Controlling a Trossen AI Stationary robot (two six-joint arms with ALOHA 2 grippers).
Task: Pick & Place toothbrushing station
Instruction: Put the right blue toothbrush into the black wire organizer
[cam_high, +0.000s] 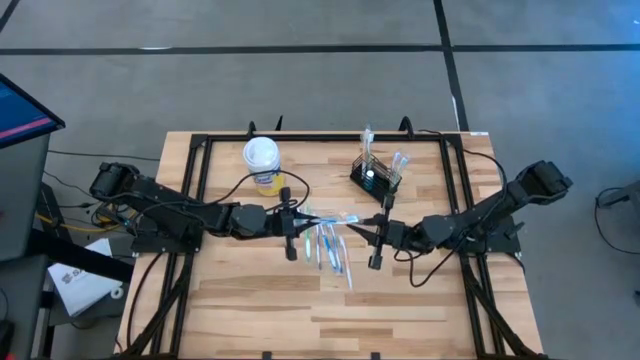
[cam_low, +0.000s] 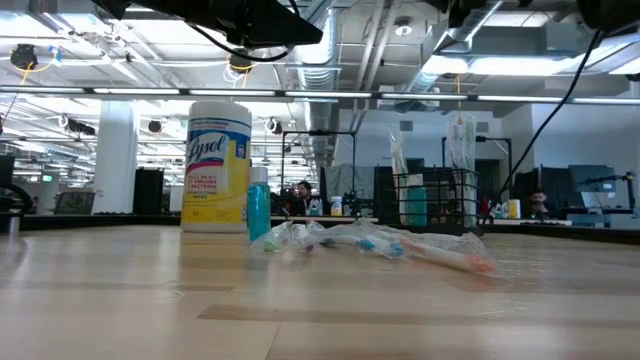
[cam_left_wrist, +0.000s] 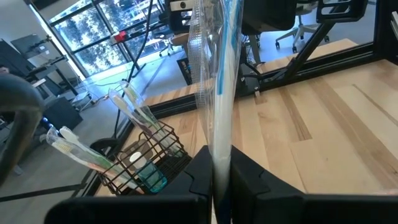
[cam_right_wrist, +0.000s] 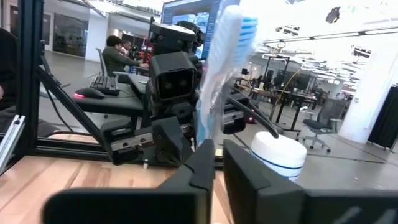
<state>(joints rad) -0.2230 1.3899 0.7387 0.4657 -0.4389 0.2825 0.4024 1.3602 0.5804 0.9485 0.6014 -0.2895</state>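
Starting at the left, the left gripper (cam_high: 300, 217) is reaching in from the worktop's left edge toward the middle, its fingers pinching one end of a wrapped toothbrush (cam_high: 336, 219); its own wrist view is showing the clear wrapper standing up between the pressed-together fingers (cam_left_wrist: 202, 177). Just beyond that arm, near the far edge, a white-lidded wipes canister (cam_high: 262, 163) is standing. At the centre a loose pile of wrapped toothbrushes (cam_high: 331, 249) is lying flat. Further right, the toothbrushing station (cam_high: 375, 176) is sitting near the far edge, right of centre, already holding a few upright brushes. The right gripper (cam_high: 376, 229) is meeting the same lifted toothbrush from the right, and its wrist view is showing the blue brush beyond fingers that are only barely parted, so a handover between the arms seems to be the step in hand. Next, one gripper probably needs to let go so the other can carry the brush to the caddy. The high and low views are showing the pile's bulk, and only the left wrist view is showing inside the caddy.
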